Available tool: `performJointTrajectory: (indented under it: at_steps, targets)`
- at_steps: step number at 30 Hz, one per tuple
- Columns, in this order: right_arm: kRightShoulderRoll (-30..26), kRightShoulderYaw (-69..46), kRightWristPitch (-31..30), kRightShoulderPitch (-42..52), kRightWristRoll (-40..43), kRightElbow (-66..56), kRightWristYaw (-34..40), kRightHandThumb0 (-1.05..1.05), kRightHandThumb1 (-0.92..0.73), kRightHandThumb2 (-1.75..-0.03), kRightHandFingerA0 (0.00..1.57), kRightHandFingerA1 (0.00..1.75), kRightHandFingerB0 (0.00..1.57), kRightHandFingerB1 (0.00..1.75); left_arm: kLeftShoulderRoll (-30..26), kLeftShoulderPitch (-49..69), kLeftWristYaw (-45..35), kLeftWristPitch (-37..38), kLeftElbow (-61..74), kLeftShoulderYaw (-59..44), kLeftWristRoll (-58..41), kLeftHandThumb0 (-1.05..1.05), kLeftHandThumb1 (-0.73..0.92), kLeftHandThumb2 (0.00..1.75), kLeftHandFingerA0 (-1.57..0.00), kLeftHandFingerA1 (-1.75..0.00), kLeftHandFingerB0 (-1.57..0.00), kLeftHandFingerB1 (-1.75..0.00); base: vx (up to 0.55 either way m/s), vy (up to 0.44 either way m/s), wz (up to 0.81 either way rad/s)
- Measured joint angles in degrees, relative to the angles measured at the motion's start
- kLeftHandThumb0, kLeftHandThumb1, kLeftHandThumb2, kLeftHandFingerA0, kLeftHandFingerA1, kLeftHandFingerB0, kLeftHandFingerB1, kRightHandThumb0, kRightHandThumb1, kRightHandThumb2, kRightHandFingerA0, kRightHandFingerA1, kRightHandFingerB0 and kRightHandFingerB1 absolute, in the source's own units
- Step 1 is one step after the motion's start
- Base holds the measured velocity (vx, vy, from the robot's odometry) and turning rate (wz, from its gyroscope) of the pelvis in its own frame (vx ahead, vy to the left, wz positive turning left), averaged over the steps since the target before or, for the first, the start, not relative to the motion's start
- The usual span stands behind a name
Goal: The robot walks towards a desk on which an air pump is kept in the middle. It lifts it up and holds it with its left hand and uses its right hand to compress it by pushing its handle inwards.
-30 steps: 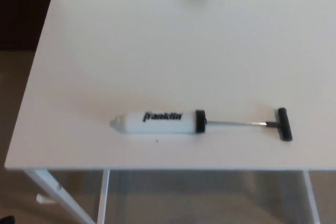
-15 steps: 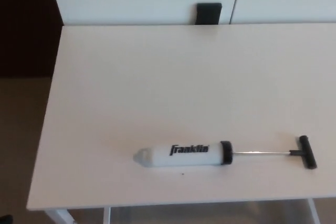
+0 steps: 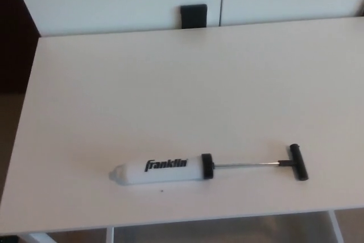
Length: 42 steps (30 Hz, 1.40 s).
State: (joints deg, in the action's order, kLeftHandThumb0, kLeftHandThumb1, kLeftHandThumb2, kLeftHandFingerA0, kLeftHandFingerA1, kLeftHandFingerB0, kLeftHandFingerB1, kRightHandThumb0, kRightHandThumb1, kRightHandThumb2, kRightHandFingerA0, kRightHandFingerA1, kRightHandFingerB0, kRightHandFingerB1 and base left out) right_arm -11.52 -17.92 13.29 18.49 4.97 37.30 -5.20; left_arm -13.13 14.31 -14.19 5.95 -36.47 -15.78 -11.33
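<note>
pump: air pump (image 3: 162,168) lower centre on desk (image 3: 170,83), handle (image 3: 298,162) fully out, lower right
hands: neither in frame, state unknown
tip: left hand should wrap the white barrel mid-length

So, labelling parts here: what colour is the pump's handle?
Black; the T-shaped handle shows clearly in the head view.

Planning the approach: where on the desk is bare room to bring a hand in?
Everything behind the air pump up to the desk's far edge is bare. Tight only at the front: between pump body, rod, handle and near edge.
</note>
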Motion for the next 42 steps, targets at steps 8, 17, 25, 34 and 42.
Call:
performJointTrajectory:
  at_steps: [8,17,25,34,42]
  targets:
    - [0.5,0.2,0.0,0.3,0.0,-1.2,0.0,-0.39,-0.65,-0.58,0.82,0.50,0.58,0.42,-0.6,-0.5,0.3,-0.5,0.1,0.0,0.0,-0.18,0.70,0.60,-0.53,-0.47,-0.40,-0.38,0.01,0.109,0.08]
    - [0.4,0.1,0.0,0.6,0.0,-1.8,0.0,-0.39,-0.64,-0.58,0.82,0.49,0.57,0.42,-0.5,-0.6,0.3,-1.0,0.7,0.4,0.0,-0.19,0.68,0.60,-0.54,-0.48,-0.42,-0.39,0.00,0.008,0.02]
    - [0.4,0.1,0.0,0.8,0.0,-1.5,0.0,-0.44,-0.64,-0.58,0.80,0.47,0.57,0.40,-0.5,-0.6,0.3,-1.7,1.7,0.7,-0.1,-0.16,0.73,0.61,-0.53,-0.45,-0.35,-0.36,0.00,0.000,0.00]
    - [1.1,-1.1,0.2,6.0,0.9,-6.9,-0.6,-0.38,-0.64,-0.57,0.80,0.50,0.60,0.43,0.6,6.6,0.1,-6.5,12.2,-6.5,-4.8,-0.17,0.62,0.66,-0.29,-0.63,-0.09,-0.19,0.00,0.000,0.00]
    - [3.1,-3.0,0.3,12.8,2.8,-17.3,-1.5,-0.36,-0.63,-0.57,0.83,0.52,0.63,0.45,0.7,11.9,0.9,-8.0,25.2,-16.3,-9.5,-0.32,0.52,0.61,-0.19,-0.34,-0.17,-0.30,0.00,0.000,0.00]
